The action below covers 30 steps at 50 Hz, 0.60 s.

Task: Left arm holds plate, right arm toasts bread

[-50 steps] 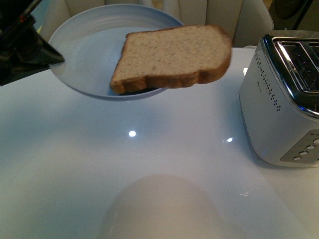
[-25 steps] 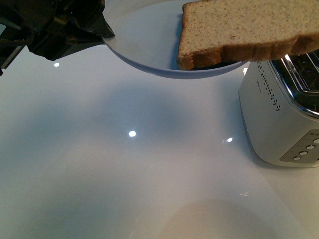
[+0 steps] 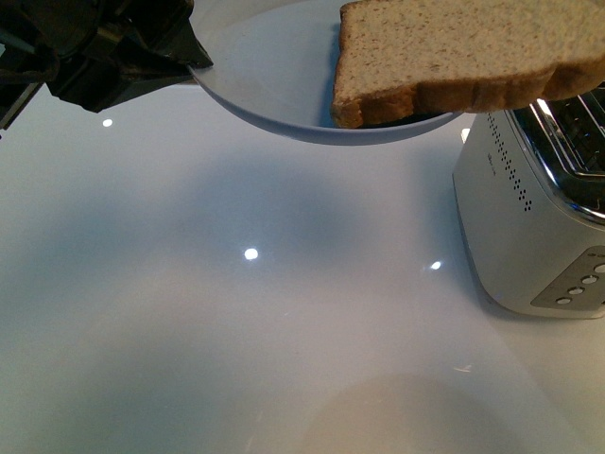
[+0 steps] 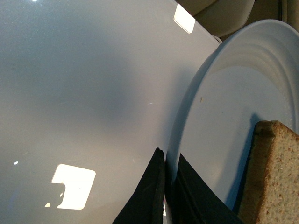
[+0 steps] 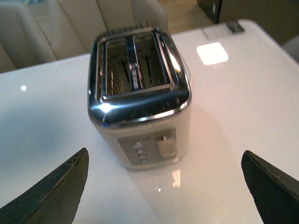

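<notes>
My left gripper [image 3: 184, 57] is shut on the rim of the pale blue-grey plate [image 3: 274, 66] and holds it in the air at the top of the front view. The bread [image 3: 454, 47], a brown speckled slice, lies on the plate and overhangs its right edge, close to the toaster [image 3: 539, 208]. In the left wrist view my left gripper [image 4: 167, 161] pinches the plate's rim [image 4: 196, 98], with the bread's crust [image 4: 271, 172] beside it. My right gripper [image 5: 163, 182] is open and empty, above the table in front of the toaster [image 5: 138, 98], whose two slots are empty.
The white glossy table [image 3: 246, 322] lies under the plate. The toaster stands at the right side, its buttons and lever [image 5: 166, 144] facing my right gripper. Beige chairs [image 5: 70, 23] stand behind the table.
The plate with the bread has risen and moved right toward the toaster, then nearly stopped. The left gripper moved with it.
</notes>
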Available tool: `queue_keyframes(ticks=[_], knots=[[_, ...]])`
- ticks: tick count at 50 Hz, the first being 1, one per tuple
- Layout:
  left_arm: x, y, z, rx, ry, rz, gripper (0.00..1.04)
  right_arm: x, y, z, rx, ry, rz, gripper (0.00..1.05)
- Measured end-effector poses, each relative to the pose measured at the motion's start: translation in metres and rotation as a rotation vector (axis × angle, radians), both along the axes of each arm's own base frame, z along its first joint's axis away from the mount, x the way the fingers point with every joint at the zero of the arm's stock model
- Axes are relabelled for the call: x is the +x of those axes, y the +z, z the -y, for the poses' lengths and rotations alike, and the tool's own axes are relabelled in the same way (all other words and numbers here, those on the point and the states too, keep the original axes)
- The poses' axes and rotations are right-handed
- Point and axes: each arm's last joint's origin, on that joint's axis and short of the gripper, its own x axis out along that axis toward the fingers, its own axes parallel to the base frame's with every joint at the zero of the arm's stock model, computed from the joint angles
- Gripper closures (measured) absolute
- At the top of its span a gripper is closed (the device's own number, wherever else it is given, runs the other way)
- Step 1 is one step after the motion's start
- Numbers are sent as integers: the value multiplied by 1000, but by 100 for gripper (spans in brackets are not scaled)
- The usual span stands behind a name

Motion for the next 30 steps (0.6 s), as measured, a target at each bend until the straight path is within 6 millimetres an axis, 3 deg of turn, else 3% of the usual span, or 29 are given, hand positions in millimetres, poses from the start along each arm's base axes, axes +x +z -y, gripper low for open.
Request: queue_keyframes(ticks=[16,22,30], knots=[[0,0,0,1,1,1,101,33,37,-16,239,145,64,9],[0,0,0,0,1,0,101,61,50,-33,369,242,72,9],[0,0,0,0,1,0,101,95,50,-55,541,324,-6,9]])
